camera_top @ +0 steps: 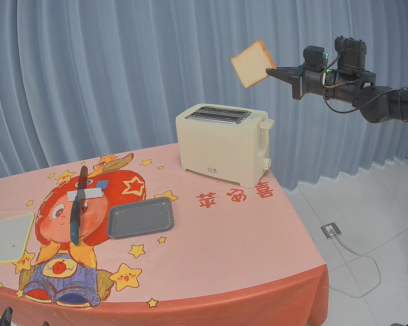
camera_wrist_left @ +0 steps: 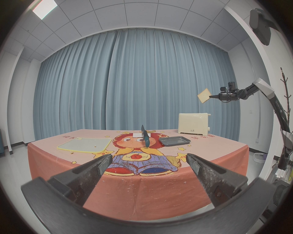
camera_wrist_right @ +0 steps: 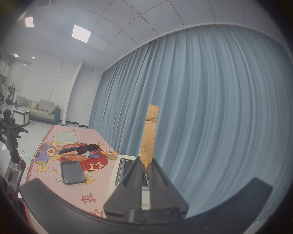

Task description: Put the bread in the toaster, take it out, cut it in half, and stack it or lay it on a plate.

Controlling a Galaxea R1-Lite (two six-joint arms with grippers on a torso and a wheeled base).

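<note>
We see the right claw (camera_top: 271, 71), on a level outstretched arm, pinching the bread (camera_top: 252, 63) by one edge (slice tilted, open air all round) above the toaster (camera_top: 221, 142) at the worktop's (camera_top: 223, 255) far right edge. The left claw (camera_wrist_left: 148, 160) gapes wide, off the near edge.

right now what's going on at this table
The right gripper holds a slice of bread by one edge, up in the air above the toaster. The left gripper hangs open, low off the table's near edge, holding nothing. The knife, grey tray and cutting board lie untouched on the table.
</note>
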